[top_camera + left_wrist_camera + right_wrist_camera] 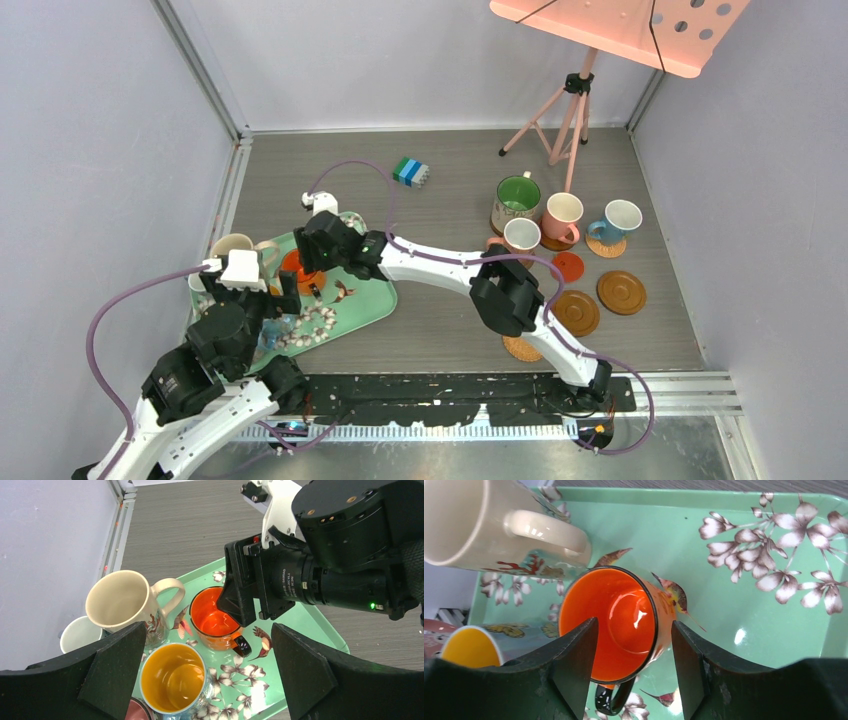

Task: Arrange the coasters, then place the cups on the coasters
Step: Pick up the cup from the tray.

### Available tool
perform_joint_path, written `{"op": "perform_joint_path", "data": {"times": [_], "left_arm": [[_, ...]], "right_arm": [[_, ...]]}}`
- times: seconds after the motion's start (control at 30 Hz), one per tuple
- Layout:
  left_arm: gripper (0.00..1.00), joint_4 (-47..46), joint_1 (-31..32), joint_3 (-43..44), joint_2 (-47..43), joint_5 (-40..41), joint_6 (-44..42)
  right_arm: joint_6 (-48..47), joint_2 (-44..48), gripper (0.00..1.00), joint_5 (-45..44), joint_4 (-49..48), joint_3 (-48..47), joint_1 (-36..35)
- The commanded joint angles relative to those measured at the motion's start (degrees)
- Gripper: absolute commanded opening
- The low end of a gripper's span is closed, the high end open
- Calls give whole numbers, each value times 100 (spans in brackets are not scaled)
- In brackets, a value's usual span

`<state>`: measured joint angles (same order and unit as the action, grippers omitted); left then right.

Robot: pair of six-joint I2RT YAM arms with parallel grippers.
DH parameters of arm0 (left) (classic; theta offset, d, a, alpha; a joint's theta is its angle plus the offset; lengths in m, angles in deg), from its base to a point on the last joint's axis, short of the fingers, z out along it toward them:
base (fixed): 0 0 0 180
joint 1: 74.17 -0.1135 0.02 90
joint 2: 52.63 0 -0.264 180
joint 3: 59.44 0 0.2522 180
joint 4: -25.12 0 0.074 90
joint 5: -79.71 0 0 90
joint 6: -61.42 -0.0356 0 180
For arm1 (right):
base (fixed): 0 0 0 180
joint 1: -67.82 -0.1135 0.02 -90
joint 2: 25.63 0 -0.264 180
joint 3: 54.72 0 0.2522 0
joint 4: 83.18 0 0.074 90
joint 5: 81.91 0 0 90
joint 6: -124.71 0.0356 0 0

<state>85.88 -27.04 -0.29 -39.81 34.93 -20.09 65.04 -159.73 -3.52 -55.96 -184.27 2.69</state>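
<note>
From above, the right claw (pixel 305 272) hides the orange cup (pixel 295 268) on the tray (pixel 370 300). Its wrist view shows the fingers (pixel 574 665) straddling that cup (pixel 624 620), part-open; contact is unclear. The left claw (pixel 200 680) is wide open, empty.

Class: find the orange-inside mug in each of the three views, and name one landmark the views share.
Top external: orange-inside mug left of centre, on the tray, partly hidden by the right arm.
Left wrist: centre.
Right wrist: centre, between the jaws.
Shared landmark: mint-green floral tray.

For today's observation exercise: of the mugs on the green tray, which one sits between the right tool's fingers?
The orange-inside mug with the black handle; the right tool straddles it, while the cream mug and yellow-inside mug stand aside.
</note>
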Motion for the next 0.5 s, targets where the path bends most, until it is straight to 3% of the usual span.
{"op": "perform_joint_path", "data": {"times": [0.0, 0.33, 0.47], "left_arm": [[99, -190, -22, 19, -34, -6, -32], [99, -116, -24, 55, 71, 31, -15], [99, -147, -29, 37, -21, 29, -8]], "right_arm": [[-141, -82, 62, -241, 183, -259, -22], [-243, -337, 54, -249, 649, -592, -20], [-309, -230, 38, -316, 701, -565, -3]]}}
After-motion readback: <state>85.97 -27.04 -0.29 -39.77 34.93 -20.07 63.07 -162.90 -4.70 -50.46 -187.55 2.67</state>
